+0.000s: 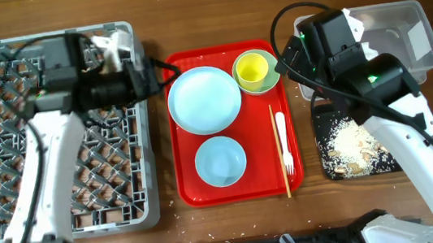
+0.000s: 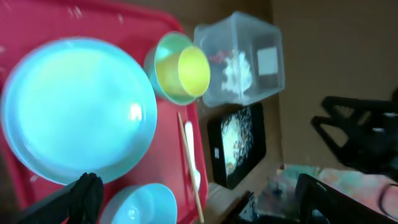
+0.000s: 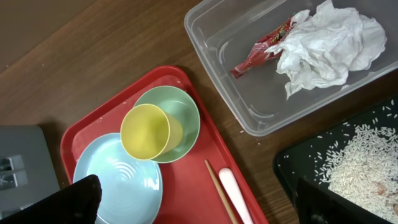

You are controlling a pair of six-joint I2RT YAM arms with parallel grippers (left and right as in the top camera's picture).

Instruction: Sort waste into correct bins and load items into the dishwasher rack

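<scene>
Since the red wrapper [image 3: 261, 53] and the white tissue [image 3: 329, 43] lie in the clear tub [image 1: 425, 53] and the rice scraps [image 1: 354, 147] are in the black tray [image 1: 327, 176], what is left, as I judge it, is loading the dishes. That turns on the large plate [image 1: 204, 98] and the left gripper [image 1: 163, 72]. In the overhead view the gripper hangs between the rack's [image 1: 13, 202] right edge and the red tray's [image 1: 188, 194] upper left corner. The plate lies just to its right, flat and face up, apart from the fingers. Being round, it has no long axis; its left rim is the part facing the gripper. With the rack directly to the left, the left arm is the nearer one for both plate and rack. Its wrist view shows the fingers spread wide with nothing between them.

The right gripper [image 3: 196, 190] is likewise spread and empty, at the upper right of the tray near the yellow cup [image 1: 252, 68], which sits upright inside the green bowl [image 1: 268, 85]. The small dish [image 1: 221, 160] lies below the plate. The fork [image 1: 283, 138] and chopsticks [image 1: 279, 151] lie side by side along the tray's right edge, long axes running top to bottom of the frame, fork tines toward the bottom. The right arm is nearer them.
</scene>
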